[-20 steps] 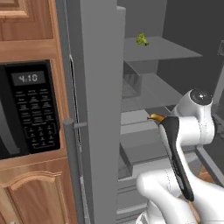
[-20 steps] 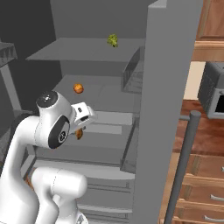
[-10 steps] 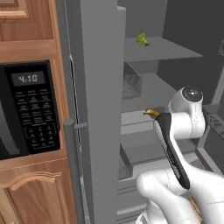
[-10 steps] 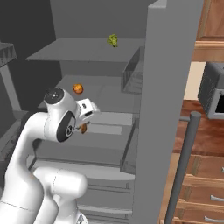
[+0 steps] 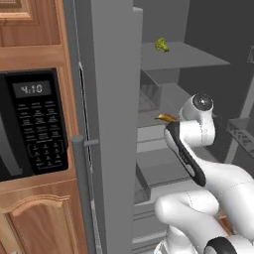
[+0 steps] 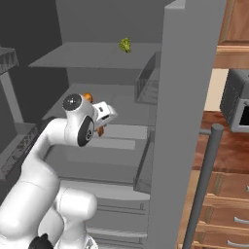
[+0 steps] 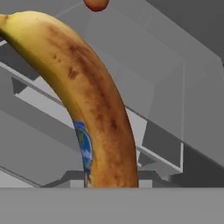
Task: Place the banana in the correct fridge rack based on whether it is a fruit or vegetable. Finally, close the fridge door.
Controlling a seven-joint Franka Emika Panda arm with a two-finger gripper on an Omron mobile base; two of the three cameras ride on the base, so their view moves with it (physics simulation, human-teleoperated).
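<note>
The gripper [image 6: 100,130] is clamped on the banana [image 7: 89,109], jaws drawn in close around its lower end. In the hand view the banana rises from between the fingers at 6 o'clock and curves up to its tip at 11 o'clock, yellow with brown speckling and a blue sticker low on its side.

In the left base view the banana [image 5: 166,118] pokes out at 9 o'clock from the arm's wrist, inside the open fridge [image 5: 114,124], above the middle shelf [image 5: 149,134]. The right base view shows only a small brown-orange bit of it under the hand.

The hand view alone shows the sticker and speckles. Both base views show a green vegetable [image 5: 161,44] on the upper shelf at 12 o'clock. The right base view and hand view show an orange fruit [image 6: 88,97] just behind the wrist.
</note>
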